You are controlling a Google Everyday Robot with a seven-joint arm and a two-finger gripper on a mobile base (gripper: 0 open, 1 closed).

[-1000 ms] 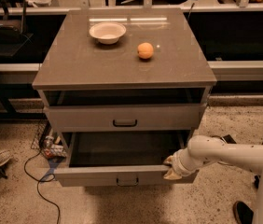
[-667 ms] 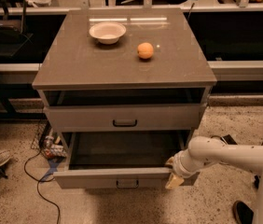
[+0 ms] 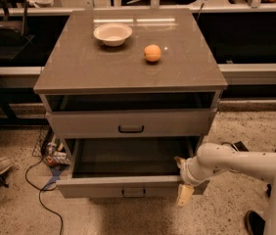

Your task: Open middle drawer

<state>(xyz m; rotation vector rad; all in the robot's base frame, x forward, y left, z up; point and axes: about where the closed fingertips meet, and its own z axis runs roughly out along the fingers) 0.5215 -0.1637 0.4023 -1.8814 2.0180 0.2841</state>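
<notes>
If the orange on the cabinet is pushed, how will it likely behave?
The orange looks round, so it would probably roll on the smooth cabinet top. Being small, it is likely light. The pincer is at the right corner of the open middle drawer.

The white arm [image 3: 236, 163] reaches leftward from the frame's lower right, its gripper [image 3: 181, 180] low, right of centre.

The pincer [image 3: 182, 178] sits at the right front corner of the middle drawer [image 3: 103, 186], partly lost against its front. The white arm [image 3: 245, 161] runs off the right edge. The drawer's far end is swallowed in shadow under the table [image 3: 128, 77] — and the clutter [image 3: 54, 150] on the floor to its left is too small to name.
</notes>
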